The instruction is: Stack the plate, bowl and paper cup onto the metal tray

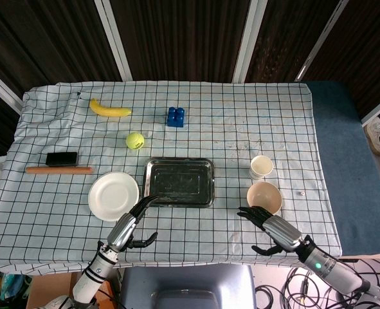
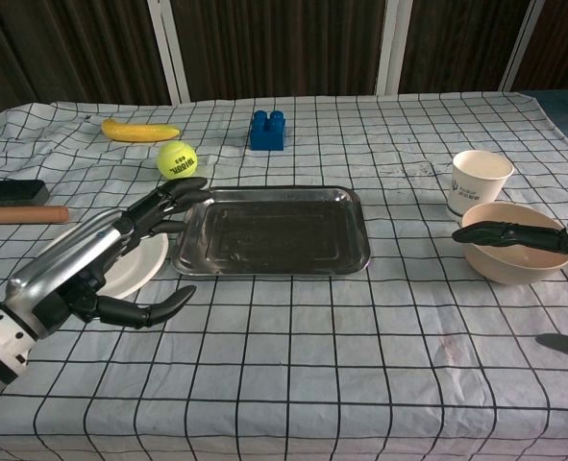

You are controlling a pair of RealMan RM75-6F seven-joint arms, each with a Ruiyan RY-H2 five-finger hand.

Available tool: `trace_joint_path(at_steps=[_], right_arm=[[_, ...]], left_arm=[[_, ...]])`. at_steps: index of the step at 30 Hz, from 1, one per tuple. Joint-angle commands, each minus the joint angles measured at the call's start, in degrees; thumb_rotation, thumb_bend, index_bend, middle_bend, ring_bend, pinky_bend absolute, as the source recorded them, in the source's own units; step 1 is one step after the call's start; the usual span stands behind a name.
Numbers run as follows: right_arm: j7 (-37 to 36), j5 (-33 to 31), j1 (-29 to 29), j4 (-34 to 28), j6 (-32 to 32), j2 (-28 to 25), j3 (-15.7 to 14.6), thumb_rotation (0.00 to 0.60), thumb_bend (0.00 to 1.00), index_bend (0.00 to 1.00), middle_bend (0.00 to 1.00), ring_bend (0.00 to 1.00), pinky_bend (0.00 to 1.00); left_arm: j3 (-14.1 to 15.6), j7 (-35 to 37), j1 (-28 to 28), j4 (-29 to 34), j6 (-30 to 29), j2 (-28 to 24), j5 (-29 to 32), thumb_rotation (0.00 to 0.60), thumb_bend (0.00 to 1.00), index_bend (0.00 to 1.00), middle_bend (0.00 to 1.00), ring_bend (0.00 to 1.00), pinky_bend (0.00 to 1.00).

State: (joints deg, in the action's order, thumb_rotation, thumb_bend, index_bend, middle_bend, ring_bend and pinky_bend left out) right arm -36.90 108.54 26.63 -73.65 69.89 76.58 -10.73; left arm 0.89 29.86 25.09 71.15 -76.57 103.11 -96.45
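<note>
We see dark writing on the tennis ball (image 2: 176, 158), too small to read. Tray (image 1: 179, 182) sits mid-surface, plate (image 1: 113, 196) at its 9 o'clock, bowl (image 1: 264, 196) and cup (image 1: 261, 167) at 3. Left robot hand (image 1: 130, 225) spread, holding nothing; right robot hand (image 1: 271, 230) likewise, beside the bowl. Banana (image 1: 109, 109) at 10-11, blue block (image 1: 175, 116) at 12.

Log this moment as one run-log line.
left robot hand: open, by plate | right robot hand: open, at bowl | tray: empty | cup: on table

Looks like a lab: checked tablecloth (image 1: 196, 138), loose cables (image 1: 286, 293), dark paneled wall (image 1: 177, 38).
</note>
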Motion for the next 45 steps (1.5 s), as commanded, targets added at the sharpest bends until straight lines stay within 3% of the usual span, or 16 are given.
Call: trace_joint_path(at_steps=[1,16,22,27,32,38,45], right_arm=[[0.3,-0.3,0.0,-0.1,0.4,-0.2,-0.3,0.6,0.29,0.0,0.0,0.0,0.0],[2.6,-1.0,-0.9,-0.3,4.1,-1.2,-1.3,0.6,0.28,0.0,0.0,0.0,0.0],[12.4,-3.7,-6.0,-2.7,10.9,-5.4,-0.1,0.6,0.29,0.0,0.0,0.0,0.0],[22.0,-7.8,-11.3,-6.7,15.5,-8.6,1.3,0.6,0.29,0.0,0.0,0.0,0.0],[22.3,-9.4,-13.7,-11.8,17.0,-12.7,1.0,0.6,0.29,0.0,0.0,0.0,0.0],[22.6,-9.8,-15.0,-13.6,17.1,-14.2,1.3,0.6,0.28,0.0,0.0,0.0,0.0],[23.8,-10.0,-14.9,-14.6,14.3,-14.7,1.4,0.6,0.29,0.0,0.0,0.0,0.0]], left_arm=[[0.1,-0.3,0.2,0.0,0.3,-0.1,0.3,0.6,0.38,0.03,0.04,0.0,0.09],[0.7,-1.8,0.0,1.0,0.5,-2.2,1.5,0.6,0.38,0.03,0.04,0.0,0.09],[1.4,-18.7,-4.5,-3.8,-2.2,-5.3,4.2,0.6,0.39,0.13,0.04,0.0,0.07],[2.7,-28.2,-8.2,-6.8,-5.9,-2.8,4.0,0.6,0.38,0.21,0.04,0.0,0.06],[2.4,-33.9,-9.3,-11.0,-8.7,0.6,2.7,0.6,0.37,0.29,0.06,0.0,0.06],[1.3,-37.1,-9.6,-14.6,-7.3,4.0,4.0,0.6,0.33,0.3,0.06,0.0,0.03],[-0.7,-38.0,-9.3,-23.7,-8.3,8.9,4.7,0.6,0.33,0.3,0.07,0.0,0.03]])
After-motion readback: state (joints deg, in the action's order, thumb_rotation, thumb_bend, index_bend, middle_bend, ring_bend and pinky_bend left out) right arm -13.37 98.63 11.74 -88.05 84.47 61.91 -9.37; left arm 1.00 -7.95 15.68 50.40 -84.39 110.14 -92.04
